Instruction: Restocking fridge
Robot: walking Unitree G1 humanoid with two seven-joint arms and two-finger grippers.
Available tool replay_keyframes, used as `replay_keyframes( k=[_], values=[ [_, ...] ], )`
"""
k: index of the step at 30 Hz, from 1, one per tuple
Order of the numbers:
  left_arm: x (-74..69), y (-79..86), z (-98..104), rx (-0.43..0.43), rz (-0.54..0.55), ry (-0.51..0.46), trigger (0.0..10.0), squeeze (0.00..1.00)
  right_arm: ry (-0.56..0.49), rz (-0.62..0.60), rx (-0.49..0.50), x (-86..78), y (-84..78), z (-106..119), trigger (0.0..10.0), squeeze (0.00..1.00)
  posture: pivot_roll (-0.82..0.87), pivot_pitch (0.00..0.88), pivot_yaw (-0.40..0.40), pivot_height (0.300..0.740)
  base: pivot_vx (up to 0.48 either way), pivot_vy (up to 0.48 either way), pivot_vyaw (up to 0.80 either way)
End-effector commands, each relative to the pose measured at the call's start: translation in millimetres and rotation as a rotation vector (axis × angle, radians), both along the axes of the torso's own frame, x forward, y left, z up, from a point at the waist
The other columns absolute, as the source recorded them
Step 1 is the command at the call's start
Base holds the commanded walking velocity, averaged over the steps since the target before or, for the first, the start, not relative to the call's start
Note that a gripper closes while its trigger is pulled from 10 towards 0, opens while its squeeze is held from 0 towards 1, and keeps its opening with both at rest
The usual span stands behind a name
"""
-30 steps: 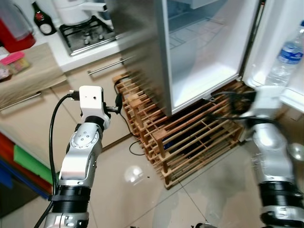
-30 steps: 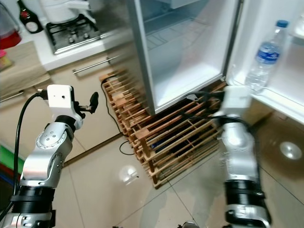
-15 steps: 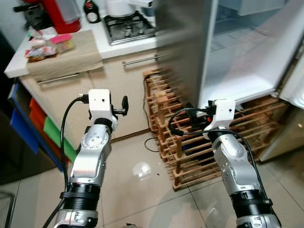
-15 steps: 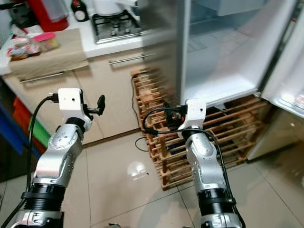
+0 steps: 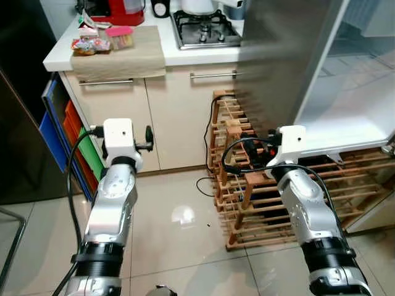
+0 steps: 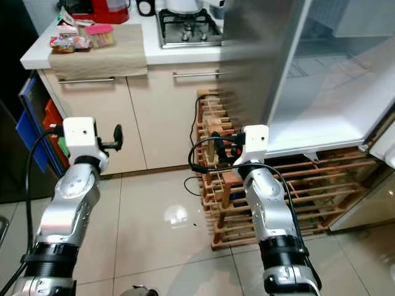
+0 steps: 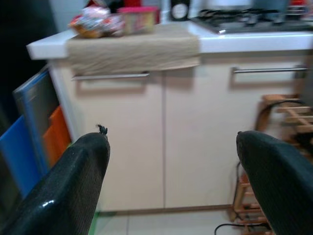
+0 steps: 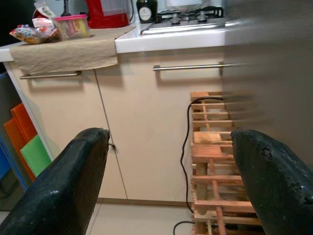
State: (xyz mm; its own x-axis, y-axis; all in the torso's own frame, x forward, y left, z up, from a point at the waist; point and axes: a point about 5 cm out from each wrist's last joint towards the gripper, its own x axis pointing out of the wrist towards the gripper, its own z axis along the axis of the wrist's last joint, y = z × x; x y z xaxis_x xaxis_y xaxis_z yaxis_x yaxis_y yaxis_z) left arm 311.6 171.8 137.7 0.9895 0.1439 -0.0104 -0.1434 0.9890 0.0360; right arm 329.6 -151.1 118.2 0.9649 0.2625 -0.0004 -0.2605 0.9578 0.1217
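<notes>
The robot stands on the tiled floor point(image 5: 179, 246) in front of the counter point(image 5: 154, 58), with the open fridge point(image 6: 321, 117) at the right side of the counter and a wooden rack point(image 6: 228, 179) under the fridge, close to the cupboard doors point(image 6: 166, 117). Both arms are raised and both hands are empty: the left gripper point(image 7: 171, 161) is wide, its two black fingers well apart and pointing to the cupboards below the counter, and the right gripper point(image 8: 168, 161) is also wide, pointing to the same cupboards near the rack. The things that I judge are to go in the fridge lie on the counter, on a beige cloth point(image 5: 117, 52) at its far left end: some snack packets point(image 5: 89, 44) and a small box with a pink lid point(image 5: 120, 37). A red appliance point(image 5: 114, 7) and a gas stove point(image 5: 203, 24) stand further along the counter, the stove nearest to the fridge. The step in hand is, I think, to go to the counter and take one item. To do it well, the robot should come square to the cloth end of the counter, lift one gripper above the counter edge, and close on the box from its sides, because the packets look soft and can slip. It should keep its arm away from the rack and the black cable point(image 5: 213, 185) on the floor beside the rack when it turns back to the fridge.
</notes>
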Motion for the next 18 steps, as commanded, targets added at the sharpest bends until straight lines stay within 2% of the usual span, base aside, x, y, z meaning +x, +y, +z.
replay_keyframes(
  k=[1, 7, 11, 12, 15, 18],
  values=[
    [-5.5, 3.7, 7.5, -0.004, 0.034, -0.030, 10.0, 0.00, -0.014, -0.004, 0.020, 2.4, -2.5, 4.4, 10.0, 0.08, 0.04, 0.000, -0.025, 0.740, 0.000, 0.480, 0.54],
    [-8.8, 2.2, 12.0, 0.046, 0.020, -0.044, 10.0, 0.00, -0.018, -0.009, 0.010, 1.4, -2.4, 2.0, 10.0, 0.09, 0.05, 0.000, -0.001, 0.740, 0.000, 0.399, 0.53],
    [-6.0, 4.0, 14.9, 0.066, 0.004, -0.044, 10.0, 0.00, -0.034, -0.021, 0.014, 1.8, -0.6, 3.7, 10.0, 0.08, 0.04, 0.000, 0.027, 0.740, 0.000, 0.000, 0.54],
    [-3.7, 2.6, 16.3, 0.066, -0.017, -0.037, 10.0, 0.00, -0.041, -0.031, 0.001, 1.8, 1.2, 4.4, 10.0, 0.05, 0.04, 0.000, 0.054, 0.740, 0.000, 0.000, 0.00],
    [-2.3, 0.2, 18.0, 0.065, -0.036, -0.034, 10.0, 0.00, -0.051, -0.028, -0.014, 1.0, 3.0, 5.3, 10.0, 0.05, 0.03, 0.000, 0.069, 0.740, 0.000, 0.000, 0.00],
    [0.1, -3.2, 22.3, 0.060, -0.056, -0.039, 10.0, 0.00, -0.065, -0.035, -0.011, 0.6, 4.2, 7.5, 10.0, 0.06, 0.03, 0.000, 0.078, 0.740, 0.000, 0.000, 0.74]
  ],
)
